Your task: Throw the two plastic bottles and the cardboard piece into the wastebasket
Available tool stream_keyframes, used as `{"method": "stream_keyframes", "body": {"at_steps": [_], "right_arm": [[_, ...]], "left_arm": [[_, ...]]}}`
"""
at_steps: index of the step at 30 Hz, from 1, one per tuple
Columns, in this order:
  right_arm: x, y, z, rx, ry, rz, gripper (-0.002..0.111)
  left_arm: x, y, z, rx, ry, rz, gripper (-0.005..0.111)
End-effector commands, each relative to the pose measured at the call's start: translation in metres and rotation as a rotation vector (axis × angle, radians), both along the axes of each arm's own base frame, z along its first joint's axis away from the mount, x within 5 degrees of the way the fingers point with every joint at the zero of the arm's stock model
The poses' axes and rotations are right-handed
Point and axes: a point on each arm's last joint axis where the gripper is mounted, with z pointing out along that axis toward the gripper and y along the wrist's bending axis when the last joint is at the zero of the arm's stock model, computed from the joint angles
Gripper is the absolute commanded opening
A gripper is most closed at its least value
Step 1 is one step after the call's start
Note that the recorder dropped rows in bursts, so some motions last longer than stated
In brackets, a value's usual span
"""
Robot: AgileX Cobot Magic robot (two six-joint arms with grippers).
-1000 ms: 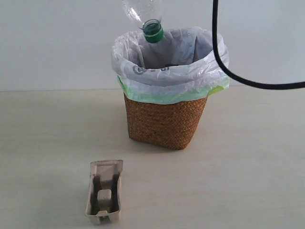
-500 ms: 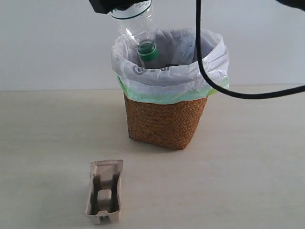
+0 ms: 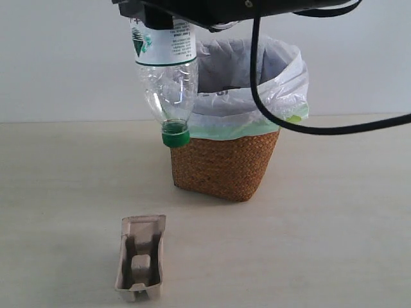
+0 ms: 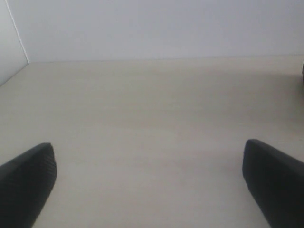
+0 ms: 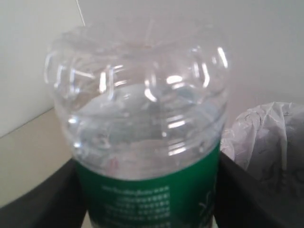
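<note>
The clear plastic bottle [image 3: 167, 83] with green cap [image 3: 174, 135] and green-white label hangs cap-down from my right gripper [image 3: 159, 14], which is shut on its labelled body at the top of the exterior view. It hangs by the left rim of the brown wicker wastebasket [image 3: 221, 168], cap level with the top of the wicker. The right wrist view shows the bottle [image 5: 142, 114] filling the right gripper [image 5: 149, 202], the bag-lined wastebasket [image 5: 270, 137] behind. The moulded cardboard piece [image 3: 140, 256] lies on the table near the front. My left gripper [image 4: 149, 190] is open over bare table. The black-capped bottle is out of view.
A black cable [image 3: 266, 102] loops from the right arm across the front of the wastebasket's white bag [image 3: 282, 77] and off to the right. A pale wall stands behind the light wooden table [image 3: 334, 244].
The bottle has dropped and shifted left, from cap over the wastebasket's opening to cap beside its left rim. The right arm has come into view at the top.
</note>
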Motion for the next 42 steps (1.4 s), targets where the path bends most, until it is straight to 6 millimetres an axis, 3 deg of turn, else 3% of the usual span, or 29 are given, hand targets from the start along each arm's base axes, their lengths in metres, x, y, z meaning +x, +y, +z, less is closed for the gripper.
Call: {"method": "stream_keyframes", "body": {"at_steps": [1, 3, 5, 6, 8, 9, 11, 15, 22, 29, 37, 42], "right_arm": [[0.005, -0.007, 0.029, -0.137, -0.512, -0.006, 0.000], [0.009, -0.016, 0.054, -0.061, -0.729, -0.093, 0.004], [0.013, -0.023, 0.064, 0.020, -0.671, -0.140, 0.020], [0.017, -0.025, 0.062, 0.005, -0.630, -0.142, 0.035], [0.030, -0.029, 0.053, -0.007, -0.570, -0.169, 0.078], [0.039, -0.032, 0.047, 0.022, -0.512, -0.200, 0.092], [0.051, -0.037, 0.037, 0.061, -0.400, -0.234, 0.105], [0.056, -0.036, 0.025, 0.034, -0.306, -0.208, 0.102], [0.049, -0.037, 0.026, 0.058, -0.223, -0.177, 0.102], [0.036, -0.030, 0.009, 0.065, 0.084, -0.087, 0.102], [-0.006, -0.006, -0.022, -0.150, 0.424, 0.158, 0.102], [-0.019, 0.021, -0.046, -0.233, 0.529, 0.204, 0.102]], "left_arm": [[0.000, 0.000, 0.002, -0.007, -0.014, 0.006, 0.108], [0.000, 0.000, 0.002, -0.007, -0.014, 0.006, 0.108], [0.000, 0.000, 0.002, -0.007, -0.014, 0.006, 0.108], [0.000, 0.000, 0.002, -0.007, -0.014, 0.006, 0.108], [0.000, 0.000, 0.002, -0.007, -0.014, 0.006, 0.108], [0.000, 0.000, 0.002, -0.007, -0.014, 0.006, 0.108], [0.000, 0.000, 0.002, -0.007, -0.014, 0.006, 0.108], [0.000, 0.000, 0.002, -0.007, -0.014, 0.006, 0.108], [0.000, 0.000, 0.002, -0.007, -0.014, 0.006, 0.108], [0.000, 0.000, 0.002, -0.007, -0.014, 0.006, 0.108], [0.000, 0.000, 0.002, -0.007, -0.014, 0.006, 0.108], [0.000, 0.000, 0.002, -0.007, -0.014, 0.006, 0.108]]}}
